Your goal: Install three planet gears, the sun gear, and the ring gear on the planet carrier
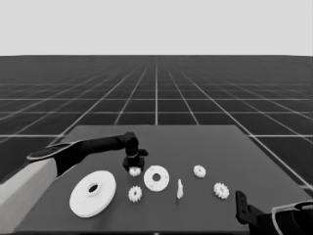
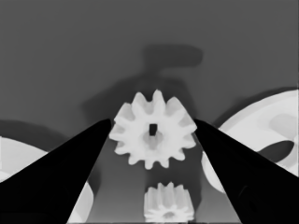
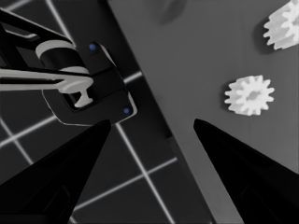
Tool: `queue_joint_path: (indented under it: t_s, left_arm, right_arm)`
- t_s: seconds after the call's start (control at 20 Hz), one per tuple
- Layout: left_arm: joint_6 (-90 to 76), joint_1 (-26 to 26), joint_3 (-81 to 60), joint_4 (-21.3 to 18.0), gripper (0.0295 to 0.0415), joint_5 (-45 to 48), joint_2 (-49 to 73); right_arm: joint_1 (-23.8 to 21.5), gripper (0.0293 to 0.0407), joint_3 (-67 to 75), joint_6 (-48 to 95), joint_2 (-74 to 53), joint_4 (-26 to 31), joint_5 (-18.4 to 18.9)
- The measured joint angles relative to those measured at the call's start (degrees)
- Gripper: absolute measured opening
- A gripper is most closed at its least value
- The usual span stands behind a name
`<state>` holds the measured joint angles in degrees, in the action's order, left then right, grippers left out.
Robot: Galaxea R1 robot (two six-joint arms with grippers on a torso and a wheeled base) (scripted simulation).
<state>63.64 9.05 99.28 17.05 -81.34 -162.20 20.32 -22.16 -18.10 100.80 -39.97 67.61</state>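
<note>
My left gripper (image 1: 134, 166) reaches in from the left and stands over a small gear (image 1: 134, 171) lying just left of the smaller round part (image 1: 156, 178). In the left wrist view this gear (image 2: 153, 129) lies between the open fingers of the left gripper (image 2: 153, 121), whose tips are at its teeth. A second gear (image 2: 167, 205) lies close in front of it, and the smaller round part (image 2: 261, 135) is beside it. The larger round part (image 1: 93, 193) lies front left. Two more (image 1: 199, 171) (image 1: 221, 190) gears lie flat. My right gripper (image 3: 153, 122) waits open with nothing between its fingers at the front right corner.
A thin white piece (image 1: 179, 189) lies between the smaller round part and the right-hand gears. The right wrist view shows two gears (image 3: 250, 95) (image 3: 282, 29) near the table's edge and dark machinery (image 3: 84, 93) past it. The parked right arm (image 1: 274, 218) fills the lower right corner.
</note>
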Motion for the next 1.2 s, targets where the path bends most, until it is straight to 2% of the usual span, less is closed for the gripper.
queue_joint_path:
  t_s: [0.15, 0.25, 0.65, 0.7, 0.75, 0.85, 0.95, 1.15, 1.2]
  left_arm:
    - [-0.35, 0.14, 0.51, 0.07, 0.0381, 0.15, -0.2]
    - [-0.38, 0.19, 0.84, 0.32, 0.0313, 0.36, -0.28]
    - [-0.4, 0.44, 1.12, 0.55, 0.0312, 0.58, -0.39]
    - [4.6, -5.27, -8.8, -5.89, 0.0313, -5.02, 3.19]
    - [6.27, -12.19, -11.69, -11.18, 0.0313, -7.15, 4.11]
    - [5.97, -18.68, -11.05, -16.58, 0.0312, -8.56, 3.78]
    - [5.44, -20.67, -10.09, -18.4, 0.0312, -9.06, 3.45]
    - [5.09, -21.45, -9.5, -19.22, 0.0312, -9.31, 3.24]
    - [6.78, -21.48, -5.1, -19.26, 0.0312, -9.3, -2.08]
  right_arm:
    - [0.0, 0.0385, 0.0, 0.0, 0.0, 0.0, 0.0]
    - [0.0, 0.0385, 0.0, 0.0, 0.0, 0.0, 0.0]
    - [0.0, 0.0385, 0.0, 0.0, 0.0, 0.0, 0.0]
    - [0.0, 0.0385, 0.0, 0.0, 0.0, 0.0, 0.0]
    - [0.0, 0.0385, 0.0, 0.0, 0.0, 0.0, 0.0]
    - [0.0, 0.0385, 0.0, 0.0, 0.0, 0.0, 0.0]
    - [0.0, 0.0385, 0.0, 0.0, 0.0, 0.0, 0.0]
    - [0.0, 0.0385, 0.0, 0.0, 0.0, 0.0, 0.0]
    - [0.0, 0.0385, 0.0, 0.0, 0.0, 0.0, 0.0]
